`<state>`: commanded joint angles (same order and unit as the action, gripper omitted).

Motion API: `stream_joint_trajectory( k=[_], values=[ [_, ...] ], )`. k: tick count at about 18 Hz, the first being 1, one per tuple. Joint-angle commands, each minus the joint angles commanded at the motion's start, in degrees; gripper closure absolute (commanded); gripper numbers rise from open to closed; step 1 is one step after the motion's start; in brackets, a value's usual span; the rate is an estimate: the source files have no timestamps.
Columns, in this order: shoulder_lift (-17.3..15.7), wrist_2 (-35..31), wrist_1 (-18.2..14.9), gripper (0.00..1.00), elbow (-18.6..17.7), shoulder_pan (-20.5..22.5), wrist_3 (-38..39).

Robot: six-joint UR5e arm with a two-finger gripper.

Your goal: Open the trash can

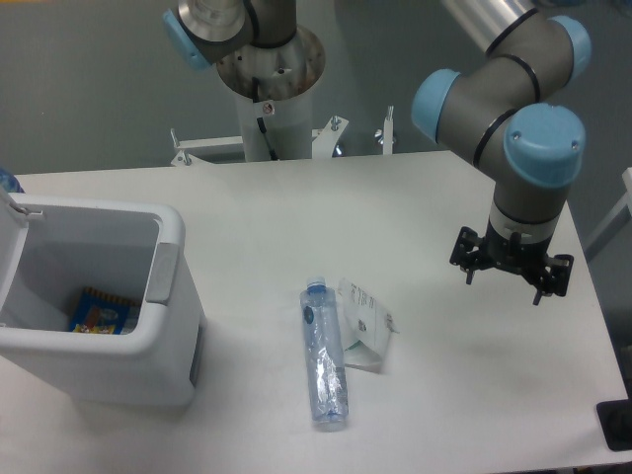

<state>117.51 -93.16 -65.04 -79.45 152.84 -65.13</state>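
Trash can: white boxy bin at the left end of the surface — its top stands open and the inside is visible.
Lid: swung back at the can's far left edge; only a small part shows.
Push-strip: grey, along the can's right rim.
Inside the can: a colourful packet lies on the bottom.
Water bottle: clear plastic, lying on its side to the right of the trash can, cap pointing away from the camera.
Crumpled wrapper: whitish, just beside the bottle on the side away from the trash can; whether the two touch cannot be told.
End effector: black, two fingers spread apart and holding nothing — well to the right of the trash can, beyond the bottle and wrapper, above the right part of the surface.
Arm: grey links with light-blue joint caps, reaching down from the upper right.
Arm base: mounted behind the surface, up and right of the trash can.
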Motion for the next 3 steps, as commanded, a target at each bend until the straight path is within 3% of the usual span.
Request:
stream_joint_trajectory(
  k=[3],
  values=[
    [0.0,0.0,0.09,0.0,-0.18,0.0,0.0]
  ],
)
